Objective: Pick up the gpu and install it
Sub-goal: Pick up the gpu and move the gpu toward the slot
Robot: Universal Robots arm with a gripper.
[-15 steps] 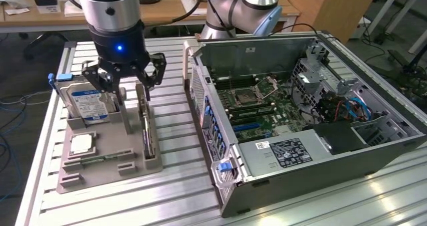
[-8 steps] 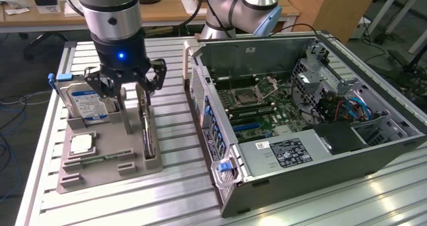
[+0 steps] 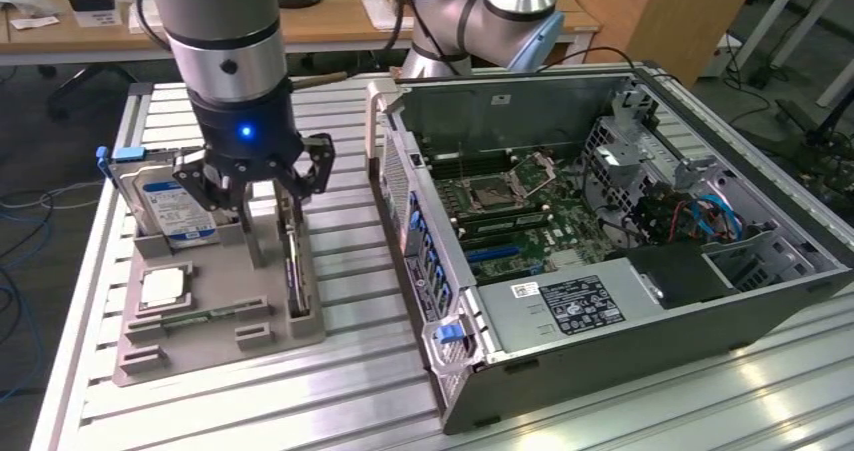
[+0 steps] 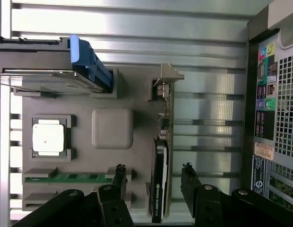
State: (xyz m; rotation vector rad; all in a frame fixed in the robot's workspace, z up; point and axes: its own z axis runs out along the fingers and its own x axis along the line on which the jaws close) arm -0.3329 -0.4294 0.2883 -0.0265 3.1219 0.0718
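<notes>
Above the grey moulded parts tray, the black gripper hangs, jaws wide, flanking the thin dark edge-standing gpu card lengthwise.

Left of centre: gripper, jaws spread, low over the upper end of the gpu. Gpu on edge in a slot of the grey holder tray. Upper left of that tray: hard drive, upright, blue-white label outward. Lower on the tray: square processor chip, flat, and green memory stick, on edge. Right half of the frame: open computer case, motherboard exposed. Beneath everything: slatted metal table.
</notes>
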